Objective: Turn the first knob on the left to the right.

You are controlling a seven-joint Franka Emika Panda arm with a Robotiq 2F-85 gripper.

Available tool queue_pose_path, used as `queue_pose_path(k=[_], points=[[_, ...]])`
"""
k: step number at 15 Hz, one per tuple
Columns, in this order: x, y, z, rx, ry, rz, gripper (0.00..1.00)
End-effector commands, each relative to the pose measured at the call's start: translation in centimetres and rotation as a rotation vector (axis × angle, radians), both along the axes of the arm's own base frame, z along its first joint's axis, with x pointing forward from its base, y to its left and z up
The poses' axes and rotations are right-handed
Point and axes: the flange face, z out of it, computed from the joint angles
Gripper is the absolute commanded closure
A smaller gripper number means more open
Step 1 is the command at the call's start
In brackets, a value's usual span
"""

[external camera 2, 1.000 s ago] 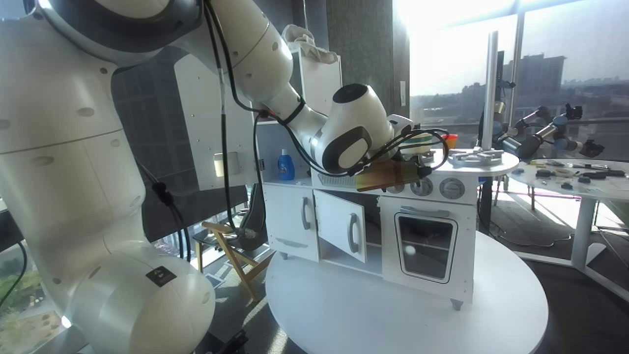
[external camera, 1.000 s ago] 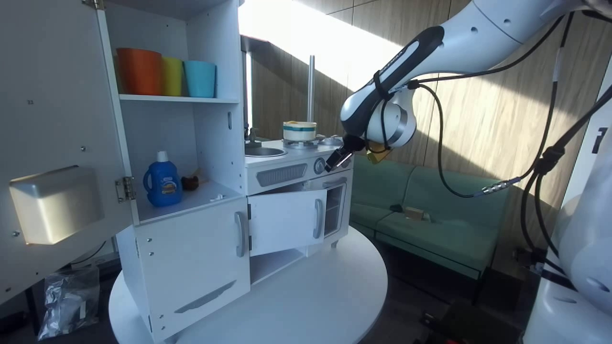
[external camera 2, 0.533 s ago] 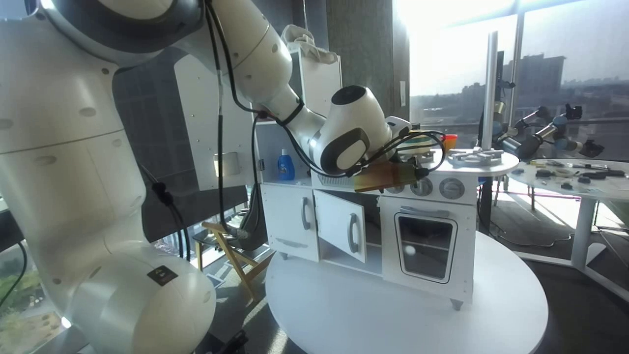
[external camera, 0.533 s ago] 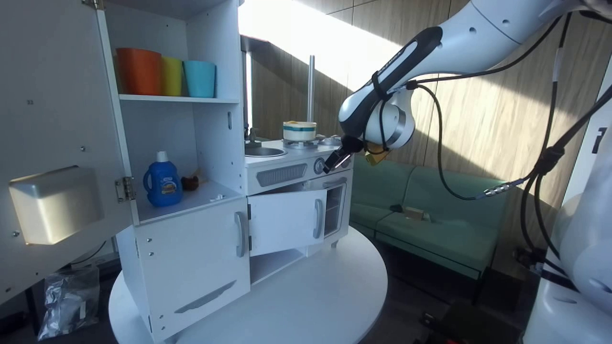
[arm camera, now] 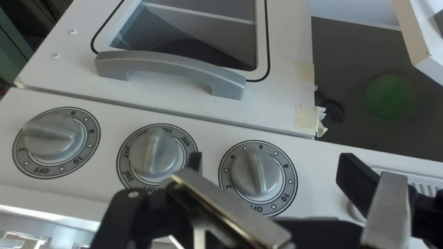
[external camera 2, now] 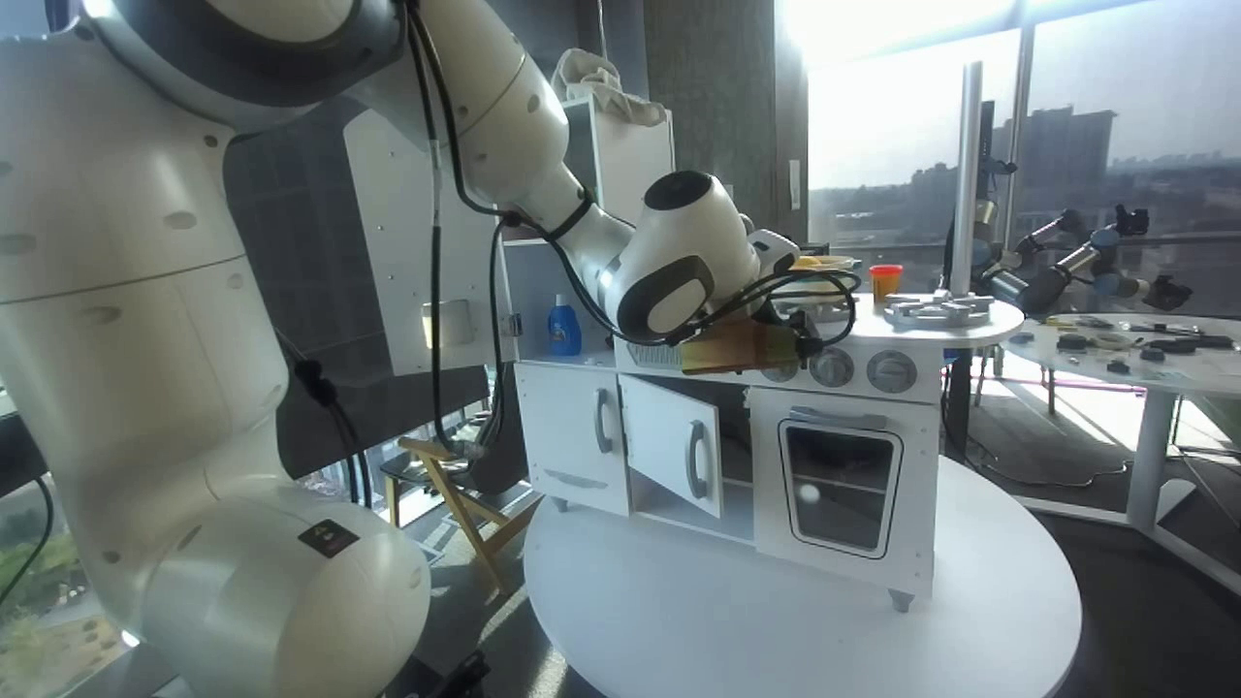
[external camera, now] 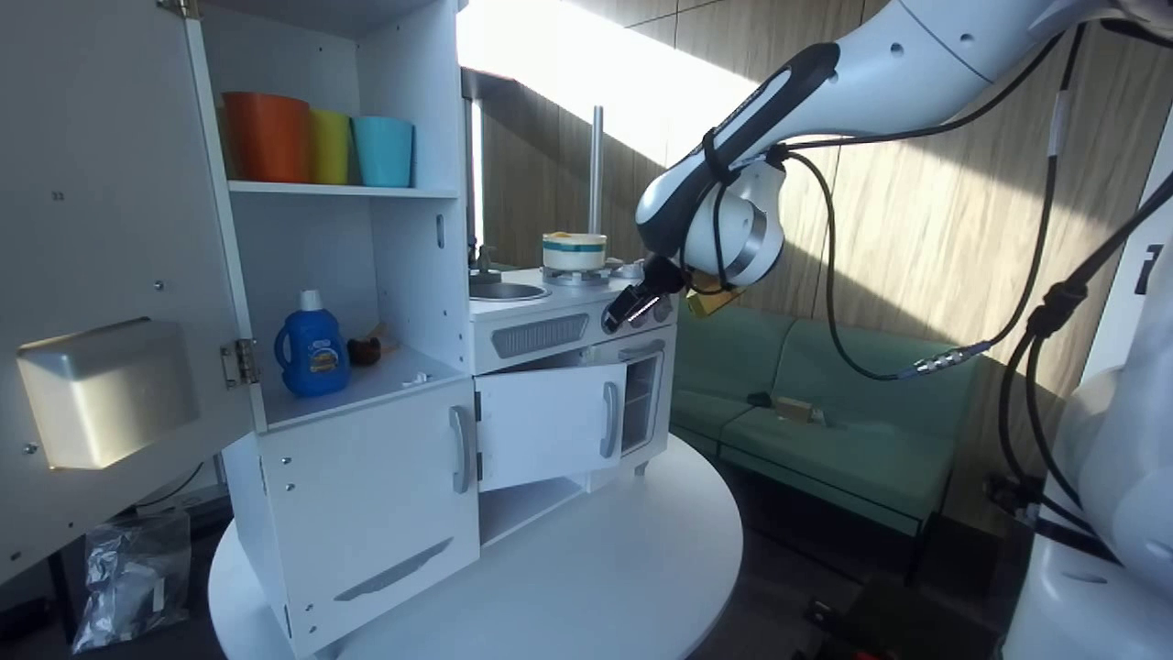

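Note:
Three round silver knobs sit on the white play kitchen's front panel. The leftmost knob, seen from the front, is the right-hand one in the wrist view (arm camera: 256, 171); its ridge points between 4 and 6. It shows partly in an exterior view (external camera 2: 779, 372). The middle knob (arm camera: 155, 154) and the far knob (arm camera: 53, 136) lie to its left in the wrist view. My gripper (arm camera: 272, 165) is open and empty, its black fingertips (arm camera: 356, 180) apart on either side of the leftmost knob, not visibly touching it. In an exterior view my gripper (external camera: 616, 316) covers most of that knob.
The oven door handle (arm camera: 169, 69) juts out below the knobs. A cabinet door (external camera: 550, 426) stands ajar beside the oven. A cream pot (external camera: 575, 252) stands on the stove top, and a grey grille (external camera: 539, 336) is left of the knobs. A red-lidded cup (external camera 2: 885, 281) stands on the counter.
My gripper has moved slightly left along the panel, still near the leftmost knob. The middle and far knobs now show more clearly. The knobs show no visible turn.

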Motion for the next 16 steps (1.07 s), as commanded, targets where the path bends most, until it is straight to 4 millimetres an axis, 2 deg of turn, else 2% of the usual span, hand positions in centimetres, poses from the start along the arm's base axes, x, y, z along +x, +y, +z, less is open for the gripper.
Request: queue_pose_path(k=[1,5,10,16], points=[[0.7,1.0,0.0,0.028,-0.033,-0.017,0.00],[1.2,1.5,-0.4,0.020,-0.061,-0.029,0.00],[2.0,0.6,-2.1,-0.040,-0.062,-0.056,0.00],[2.7,0.6,-1.4,-0.071,-0.111,-0.080,0.00]])
